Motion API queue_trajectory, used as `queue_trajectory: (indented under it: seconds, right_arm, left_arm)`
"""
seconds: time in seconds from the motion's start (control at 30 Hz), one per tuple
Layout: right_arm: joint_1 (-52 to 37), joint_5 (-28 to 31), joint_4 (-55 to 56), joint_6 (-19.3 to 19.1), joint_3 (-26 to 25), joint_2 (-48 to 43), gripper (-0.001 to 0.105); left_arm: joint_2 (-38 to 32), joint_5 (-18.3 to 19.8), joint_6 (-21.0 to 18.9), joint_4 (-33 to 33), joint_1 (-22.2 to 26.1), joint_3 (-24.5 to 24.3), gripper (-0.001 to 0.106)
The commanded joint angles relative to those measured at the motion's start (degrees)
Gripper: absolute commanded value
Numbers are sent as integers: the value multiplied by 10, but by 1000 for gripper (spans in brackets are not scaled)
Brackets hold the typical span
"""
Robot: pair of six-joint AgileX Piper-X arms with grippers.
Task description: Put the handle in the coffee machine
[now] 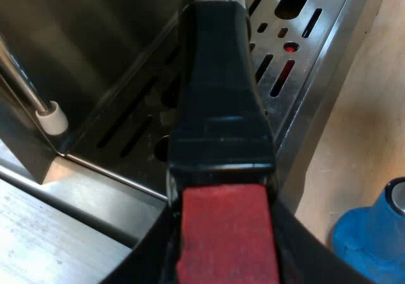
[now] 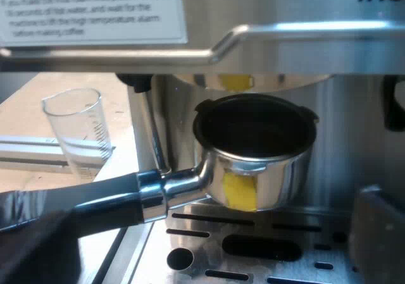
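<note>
My left gripper point(image 1: 225, 246) is shut on the red end point(image 1: 228, 233) of the holder's dark handle point(image 1: 218, 94), which points toward the espresso machine over the slotted drip tray point(image 1: 304, 37). The metal holder point(image 2: 256, 164), with a yellow mark on its side and its basket dark inside, hangs just under the machine's brew head point(image 2: 253, 81), a small gap between them. Its handle point(image 2: 82, 202) sticks out level over the tray's edge. My right gripper point(image 2: 209, 262) is open, its fingers point(image 2: 380, 233) wide apart above the drip tray point(image 2: 253, 249), holding nothing.
A blue tamper point(image 1: 370, 233) stands on the wooden table beside the drip tray. The steam wand point(image 1: 44, 110) with a white tip hangs near the tray's corner. A measuring glass point(image 2: 76, 132) stands beside the machine, behind the wand's pipe point(image 2: 149, 126).
</note>
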Motion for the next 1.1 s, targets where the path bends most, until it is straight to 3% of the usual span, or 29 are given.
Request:
queue_trajectory:
  seconds: [0.03, 0.3, 0.53, 0.63, 0.77, 1.1]
  right_arm:
    - [-2, 5, -7, -1, -1, 1, 67]
    - [-2, 5, -7, -1, -1, 1, 66]
    - [-2, 5, -7, -1, -1, 1, 66]
    - [-3, 5, -7, -1, -1, 1, 66]
    - [-7, 5, -7, -1, -1, 1, 66]
    - [-6, 5, -7, -1, -1, 1, 66]
  left_arm:
    - [-3, 37, 1, -20, 0, -8, 0]
    - [-3, 38, -6, -30, 0, -11, 0]
    - [18, 49, -33, -26, 0, -51, 0]
    - [27, 66, -31, -9, 0, -66, 0]
    - [31, 65, 1, 18, 0, -76, 0]
    - [31, 66, 3, 32, 0, -78, 0]
